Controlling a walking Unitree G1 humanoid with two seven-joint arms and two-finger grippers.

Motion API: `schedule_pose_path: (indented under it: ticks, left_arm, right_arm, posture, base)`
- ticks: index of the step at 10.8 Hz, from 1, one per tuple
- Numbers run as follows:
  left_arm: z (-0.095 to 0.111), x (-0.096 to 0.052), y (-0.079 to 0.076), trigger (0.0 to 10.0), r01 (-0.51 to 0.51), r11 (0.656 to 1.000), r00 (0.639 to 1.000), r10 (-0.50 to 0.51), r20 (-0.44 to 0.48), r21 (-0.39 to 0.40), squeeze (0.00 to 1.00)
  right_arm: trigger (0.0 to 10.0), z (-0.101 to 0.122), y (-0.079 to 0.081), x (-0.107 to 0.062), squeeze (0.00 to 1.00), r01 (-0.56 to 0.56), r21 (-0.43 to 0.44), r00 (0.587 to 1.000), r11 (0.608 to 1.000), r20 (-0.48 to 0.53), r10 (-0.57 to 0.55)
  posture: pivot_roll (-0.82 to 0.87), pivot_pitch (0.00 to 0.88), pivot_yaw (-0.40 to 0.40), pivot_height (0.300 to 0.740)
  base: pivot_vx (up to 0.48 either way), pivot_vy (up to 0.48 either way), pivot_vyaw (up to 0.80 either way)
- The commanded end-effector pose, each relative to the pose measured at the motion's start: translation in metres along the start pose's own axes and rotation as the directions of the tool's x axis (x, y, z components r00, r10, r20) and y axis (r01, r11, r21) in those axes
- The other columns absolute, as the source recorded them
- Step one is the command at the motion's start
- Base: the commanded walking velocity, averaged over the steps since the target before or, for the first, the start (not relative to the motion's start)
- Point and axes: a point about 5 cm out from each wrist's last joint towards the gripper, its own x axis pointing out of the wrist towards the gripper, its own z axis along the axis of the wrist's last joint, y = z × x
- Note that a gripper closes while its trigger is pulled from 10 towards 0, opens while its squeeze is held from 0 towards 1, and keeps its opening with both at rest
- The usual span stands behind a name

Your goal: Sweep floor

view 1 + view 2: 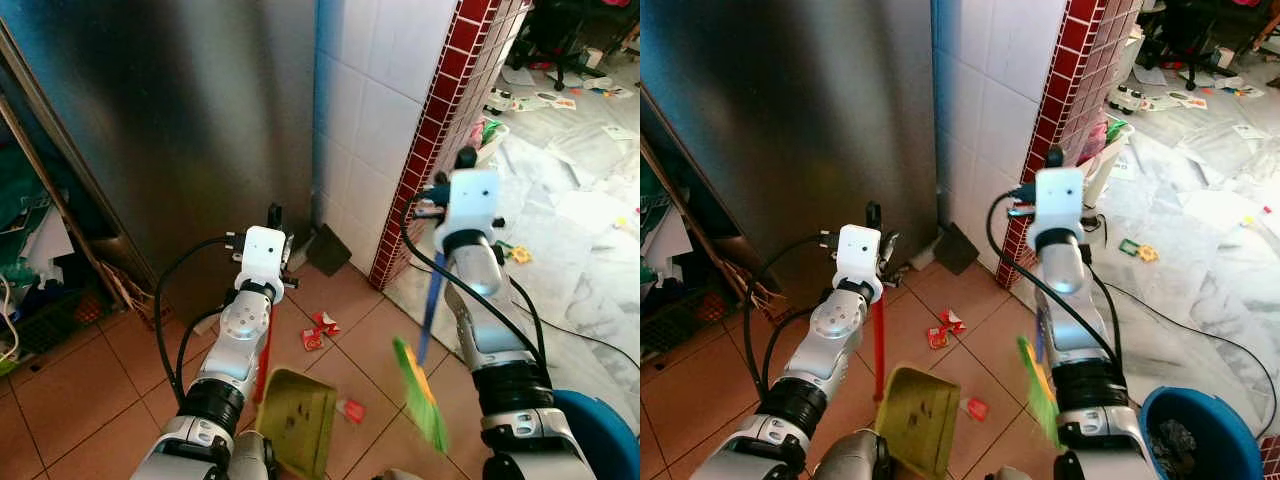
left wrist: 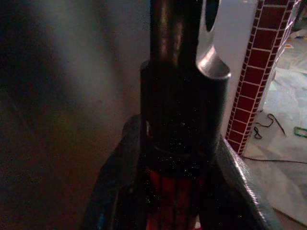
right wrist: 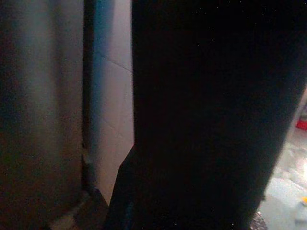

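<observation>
Sweeping two-handed beside three red wrappers [image 1: 318, 331] on the floor [image 1: 90, 370].
I'm clamping my left gripper [image 2: 180, 158] on one dustpan [image 1: 298, 418]; right gripper [image 1: 455, 175] is gripping one broom [image 1: 420, 375].

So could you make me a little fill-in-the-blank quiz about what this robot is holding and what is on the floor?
1. The left gripper holds the red handle of an olive-green ____.
2. The broom in the right gripper has bright ____ bristles.
3. The red wrappers lie on the ____ floor tiles.
4. The pillar beside the white wall is faced with small ____ tiles.

Missing words: dustpan; green; terracotta; red
</observation>
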Motion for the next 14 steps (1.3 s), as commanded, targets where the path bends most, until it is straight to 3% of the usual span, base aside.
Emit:
schedule_pose_path:
  ticks: [1, 2, 4, 7, 9, 11, 13, 14]
  left_arm:
    - [0.007, 0.002, 0.001, 10.0, 0.003, 0.999, 1.000, -0.003, 0.016, 0.042, 0.00]
    - [0.003, 0.002, 0.001, 10.0, -0.013, 0.998, 1.000, 0.013, -0.006, 0.057, 0.00]
    - [-0.006, 0.001, 0.001, 10.0, -0.056, 0.997, 0.998, 0.058, -0.036, 0.054, 0.00]
    - [-0.012, 0.005, -0.009, 10.0, -0.028, 0.998, 0.996, 0.022, -0.084, -0.063, 0.00]
    - [-0.013, 0.008, -0.016, 10.0, -0.006, 0.996, 0.995, -0.003, -0.096, -0.094, 0.00]
    - [-0.015, 0.010, -0.013, 10.0, -0.003, 0.995, 0.994, -0.008, -0.105, -0.101, 0.00]
    - [-0.008, 0.012, -0.007, 10.0, -0.032, 0.992, 0.998, 0.025, -0.060, -0.121, 0.00]
    - [0.001, 0.014, -0.002, 10.0, -0.043, 0.992, 0.999, 0.042, -0.006, -0.117, 0.00]
  right_arm:
    - [10.0, 0.007, -0.007, 0.002, 0.00, 0.032, -0.034, 0.999, 0.999, 0.030, -0.031]
    - [10.0, 0.003, -0.008, 0.002, 0.00, 0.041, -0.056, 0.999, 0.998, 0.004, -0.040]
    - [10.0, -0.010, -0.002, 0.000, 0.00, 0.013, 0.024, 0.995, 1.000, -0.101, -0.011]
    - [10.0, -0.018, 0.019, -0.003, 0.00, -0.031, 0.266, 0.975, 0.964, -0.204, 0.088]
    - [10.0, -0.005, 0.029, -0.002, 0.00, -0.102, 0.388, 0.971, 0.916, -0.162, 0.176]
    - [10.0, 0.021, 0.030, 0.008, 0.00, -0.139, 0.491, 0.982, 0.860, -0.046, 0.185]
    - [10.0, 0.040, 0.018, 0.018, 0.00, -0.129, 0.459, 0.991, 0.879, 0.036, 0.127]
    - [10.0, 0.051, 0.010, 0.023, 0.00, -0.129, 0.369, 0.990, 0.921, 0.102, 0.097]
  posture:
    - [-0.09, 0.007, 0.000, 0.740]
    - [-0.09, 0.006, -0.006, 0.740]
    - [-0.10, 0.001, -0.017, 0.740]
    - [-0.10, 0.002, -0.019, 0.740]
    - [-0.11, 0.003, -0.008, 0.740]
    - [-0.11, 0.000, 0.005, 0.740]
    - [-0.10, 0.000, 0.007, 0.740]
    - [-0.10, 0.000, 0.006, 0.740]
  base:
    - [0.000, 0.000, 0.00]
    - [0.000, 0.000, 0.00]
    - [0.000, 0.000, 0.00]
    - [0.000, 0.000, 0.00]
    - [0.000, 0.000, 0.00]
    - [0.000, 0.000, 0.00]
    - [0.000, 0.000, 0.00]
    - [0.000, 0.000, 0.00]
